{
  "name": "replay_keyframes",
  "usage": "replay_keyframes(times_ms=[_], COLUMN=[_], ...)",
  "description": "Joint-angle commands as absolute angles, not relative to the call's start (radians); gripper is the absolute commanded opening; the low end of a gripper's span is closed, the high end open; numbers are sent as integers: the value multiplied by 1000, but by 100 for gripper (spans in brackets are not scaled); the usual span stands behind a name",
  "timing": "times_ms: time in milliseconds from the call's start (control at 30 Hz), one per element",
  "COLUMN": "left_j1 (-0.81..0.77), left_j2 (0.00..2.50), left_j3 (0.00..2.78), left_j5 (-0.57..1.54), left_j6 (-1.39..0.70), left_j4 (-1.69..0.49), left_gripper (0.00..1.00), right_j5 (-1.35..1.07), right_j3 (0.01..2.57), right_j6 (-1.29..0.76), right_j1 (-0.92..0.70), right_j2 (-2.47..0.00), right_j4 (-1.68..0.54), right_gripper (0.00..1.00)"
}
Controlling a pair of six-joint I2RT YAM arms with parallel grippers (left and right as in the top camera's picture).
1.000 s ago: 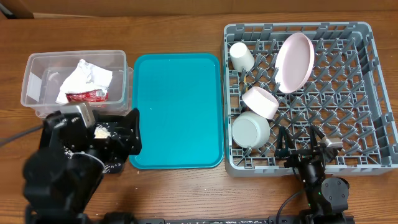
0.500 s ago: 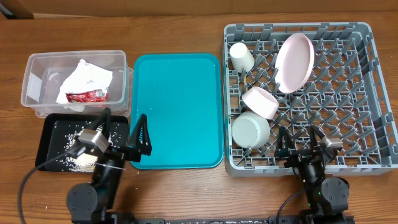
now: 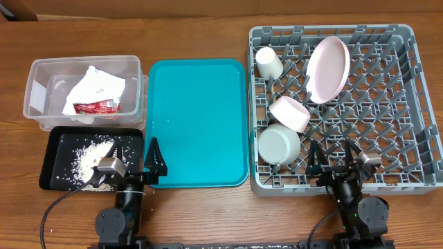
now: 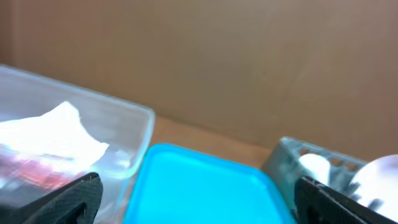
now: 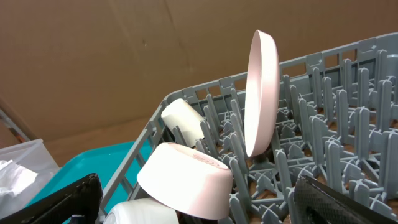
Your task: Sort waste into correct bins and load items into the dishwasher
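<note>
Overhead shows rice (image 3: 92,158) beside open left gripper (image 3: 136,156).

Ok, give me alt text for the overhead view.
A grey dish rack on the right holds a pink plate, cream cup, pink bowl and grey-green bowl, beside a teal tray. At left, a clear tub holds a napkin and red wrapper; a black tray holds rice. The left gripper and right gripper sit at the near edge, jaws open.
</note>
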State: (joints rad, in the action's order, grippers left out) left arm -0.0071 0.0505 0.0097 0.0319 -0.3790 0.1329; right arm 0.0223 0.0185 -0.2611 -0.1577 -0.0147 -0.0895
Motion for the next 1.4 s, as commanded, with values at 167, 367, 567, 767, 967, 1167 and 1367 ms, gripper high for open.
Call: replay_keyframes(times_ms=[167,367,567,767,967,1167,1367], left_j1=[-12,-12,-12,-12,-12,-12,-12], left_j2=[3,3,3,4,4,4,5], left_j3=[5,5,5,5,5,5,5], left_j5=[-120,-107,-96,-96,-96,-96,-96], left_j6=[-110,46,45,45,46,45,45], left_j4=[-67,-68,-68,-68,-67,-68,-68], left_gripper=[100,100,100,100,100,100,100], right_j5=[16,16,16,16,16,16,16], right_j3=[8,8,8,8,8,8,8], right_j6=[-263,-263,-263,-263,-263,-263,-263], right_j1=[-155,-155,-155,-155,-155,-155,-155], right_j2=[-5,-5,-5,-5,-5,-5,-5], right_j4=[-84,-84,-84,-84,-84,-84,-84], right_gripper=[100,100,100,100,100,100,100])
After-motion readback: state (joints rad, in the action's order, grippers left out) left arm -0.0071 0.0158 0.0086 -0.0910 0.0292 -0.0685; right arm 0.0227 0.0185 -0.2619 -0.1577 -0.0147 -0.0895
